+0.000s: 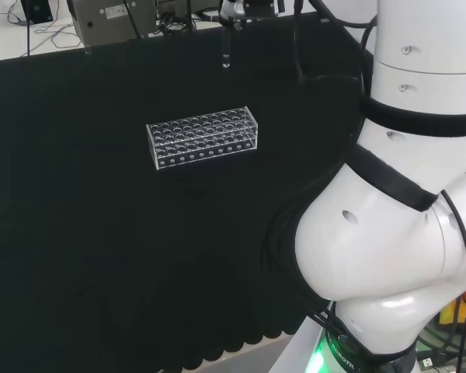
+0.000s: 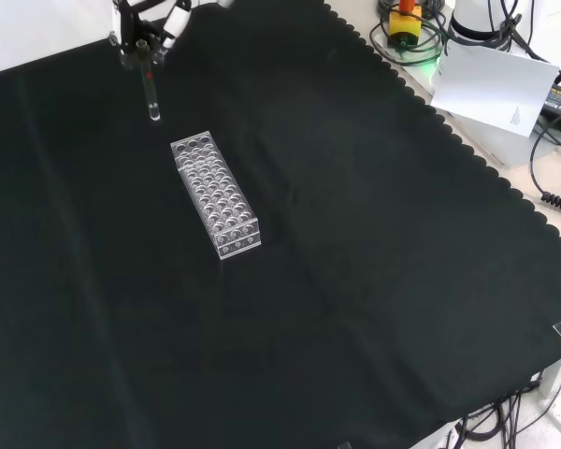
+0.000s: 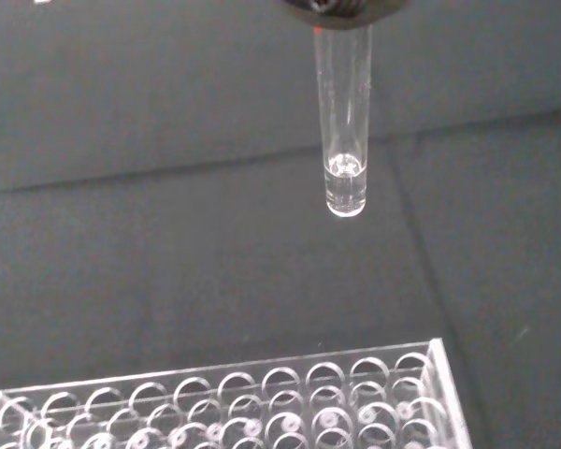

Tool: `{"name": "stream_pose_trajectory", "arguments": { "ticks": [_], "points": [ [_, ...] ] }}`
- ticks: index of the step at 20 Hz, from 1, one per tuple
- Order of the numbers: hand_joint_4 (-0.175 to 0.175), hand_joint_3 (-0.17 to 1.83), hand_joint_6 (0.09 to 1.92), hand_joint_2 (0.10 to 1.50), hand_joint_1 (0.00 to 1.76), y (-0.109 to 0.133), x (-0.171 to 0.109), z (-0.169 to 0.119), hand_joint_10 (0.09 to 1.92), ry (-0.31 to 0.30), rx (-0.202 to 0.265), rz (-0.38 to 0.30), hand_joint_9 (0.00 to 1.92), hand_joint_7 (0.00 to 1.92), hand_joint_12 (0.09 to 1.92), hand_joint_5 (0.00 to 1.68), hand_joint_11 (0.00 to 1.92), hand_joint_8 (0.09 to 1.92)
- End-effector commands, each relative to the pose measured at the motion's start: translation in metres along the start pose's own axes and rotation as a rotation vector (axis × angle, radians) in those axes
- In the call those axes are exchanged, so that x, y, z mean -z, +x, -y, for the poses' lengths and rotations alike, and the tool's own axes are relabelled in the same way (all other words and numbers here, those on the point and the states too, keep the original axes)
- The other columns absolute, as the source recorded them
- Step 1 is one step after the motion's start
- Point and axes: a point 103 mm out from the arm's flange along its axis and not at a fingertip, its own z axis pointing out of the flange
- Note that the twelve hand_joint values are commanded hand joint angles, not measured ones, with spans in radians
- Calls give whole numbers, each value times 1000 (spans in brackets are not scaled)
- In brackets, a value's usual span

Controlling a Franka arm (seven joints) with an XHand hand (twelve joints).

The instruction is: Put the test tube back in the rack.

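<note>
Clearly we have the slim clear glass test tube (image 3: 344, 131) held by its upper end in the black and white hand (image 2: 142, 36), whose fingers pinch round the top while the rounded bottom hangs free and about upright. In the front view the tube sits in the air above the black cloth of the desk (image 2: 374, 281), just beyond the far short end of the clear plastic rack of many round holes (image 2: 215, 195), not yet over any hole. In the head view it hangs farther off than the rack's right end.

We judge the tube light, stiff, smooth and breakable: slick glass that could slide in the fingers, and thin walls that would not take a knock against the rack's rim. A little clear liquid or thick glass seems to sit at its tip; we cannot tell which. Holding near the mouth is the right place, since it leaves the long lower part free to enter a hole. The rack too looks light and may shift if the tube catches its edge
</note>
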Motion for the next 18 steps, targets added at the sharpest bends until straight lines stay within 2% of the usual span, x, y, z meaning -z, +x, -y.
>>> {"name": "stream_pose_trajectory", "arguments": {
  "ticks": [1,12,18],
  "points": [
    [-175,-150,145,1055,1422,10,-18,3,560,30,19,-31,1284,1246,812,1298,1334,880],
    [-175,-153,143,1056,1422,13,-56,7,560,87,17,-77,1285,1246,812,1299,1335,879],
    [-175,-155,142,1057,1422,15,-70,1,560,104,24,-81,1285,1247,813,1299,1335,879]
  ]
}}
